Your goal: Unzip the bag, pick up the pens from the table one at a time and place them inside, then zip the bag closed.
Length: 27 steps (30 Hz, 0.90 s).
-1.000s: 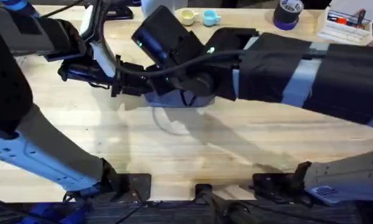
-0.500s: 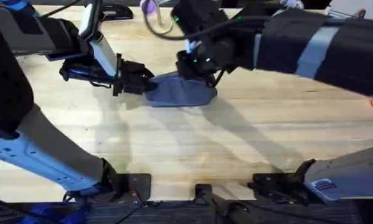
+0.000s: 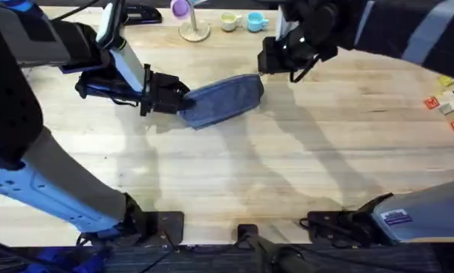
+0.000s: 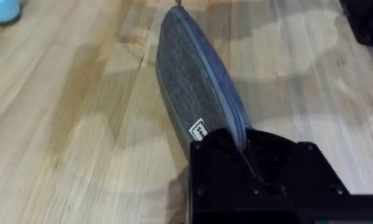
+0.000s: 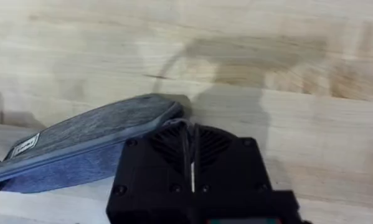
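A purple-topped stand (image 3: 187, 19), a yellow cup (image 3: 228, 20) and a blue cup (image 3: 257, 21) stand together.

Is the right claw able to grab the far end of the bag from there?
Probably yes. The right claw hangs right beside the bag's far end, with nothing between them; the left claw holds the other end.

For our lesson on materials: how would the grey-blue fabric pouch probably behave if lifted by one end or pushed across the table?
The pouch looks like soft woven fabric, but it would probably keep its shape when lifted by one end. It looks slim, suggesting it is light. Pinched at one end by the left claw, a push elsewhere would likely swing or bend it rather than roll it on the table.
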Tool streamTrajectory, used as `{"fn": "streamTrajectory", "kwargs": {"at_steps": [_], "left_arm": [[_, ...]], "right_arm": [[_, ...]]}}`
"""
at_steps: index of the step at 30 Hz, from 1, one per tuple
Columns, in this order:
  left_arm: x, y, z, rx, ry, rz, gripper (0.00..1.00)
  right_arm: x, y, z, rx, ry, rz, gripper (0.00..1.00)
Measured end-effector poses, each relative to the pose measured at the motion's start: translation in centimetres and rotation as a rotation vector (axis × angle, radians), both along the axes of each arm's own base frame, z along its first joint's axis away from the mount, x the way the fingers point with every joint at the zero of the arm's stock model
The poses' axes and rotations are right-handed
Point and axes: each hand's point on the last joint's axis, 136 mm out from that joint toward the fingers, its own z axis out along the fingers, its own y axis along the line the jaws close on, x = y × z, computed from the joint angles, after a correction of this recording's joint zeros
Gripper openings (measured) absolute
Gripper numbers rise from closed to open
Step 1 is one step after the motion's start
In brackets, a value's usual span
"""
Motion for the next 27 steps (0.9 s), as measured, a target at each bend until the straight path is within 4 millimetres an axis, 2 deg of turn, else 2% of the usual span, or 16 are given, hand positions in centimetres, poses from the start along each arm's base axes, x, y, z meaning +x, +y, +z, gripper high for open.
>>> {"fn": "streamTrajectory", "kwargs": {"at_steps": [9,15,17,25,26,27], "left_arm": [[0.2,-0.4,0.3,-0.017,-0.018,-0.002,0.044],[0.3,-0.4,0.3,-0.018,-0.02,-0.003,0.044],[0.3,-0.4,0.3,-0.018,-0.021,-0.004,0.044],[0.2,-0.4,0.3,-0.017,-0.021,-0.005,0.044],[0.2,-0.4,0.2,-0.015,-0.02,-0.006,0.044],[0.2,-0.4,0.2,-0.01,-0.018,-0.008,0.044]], "right_arm": [[0.6,-1.9,-0.7,0.125,0.078,-0.039,0.033],[1.2,-3.0,-4.2,0.141,0.165,-0.077,0.033],[1.4,-3.0,-4.8,0.145,0.172,-0.079,0.033],[2.1,-3.0,-4.0,0.156,0.136,-0.072,0.032],[2.1,-3.0,-3.7,0.155,0.127,-0.061,0.065],[2.1,-3.2,-3.3,0.143,0.113,-0.055,0.161]]}}
